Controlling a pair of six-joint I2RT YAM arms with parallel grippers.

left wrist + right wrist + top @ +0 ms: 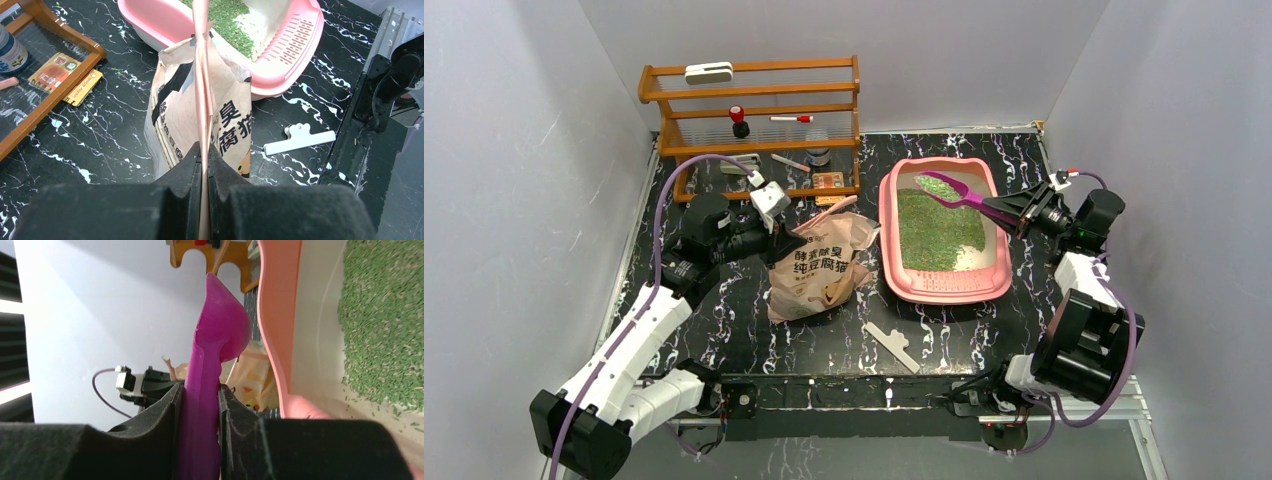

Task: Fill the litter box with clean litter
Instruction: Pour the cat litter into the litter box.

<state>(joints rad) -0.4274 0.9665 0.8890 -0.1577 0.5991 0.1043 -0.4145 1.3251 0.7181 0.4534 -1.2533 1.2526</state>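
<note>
With the right claw (200,390) clamped on the purple scoop (949,190) over the litter box (888,235), at 3 o'clock from the bag (819,275) pinched by the left claw (205,152), a handle slip could scatter clean litter (939,232) onto the desk (724,330).

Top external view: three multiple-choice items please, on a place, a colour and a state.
1. Where does the flat white plastic clip lie? A in a drawer; B on the black marbled table near the beige printed paper bag; C atop the bag.
2. Colour of the plastic scoop held by the right gripper? A purple; B white; C orange.
3. The left gripper is: A open; B shut on the bag's top edge; C shut, empty.
Answers: B, clip on bare tabletop; A, purple bowl and handle; B, jaws pinch the bag's fold.
</note>
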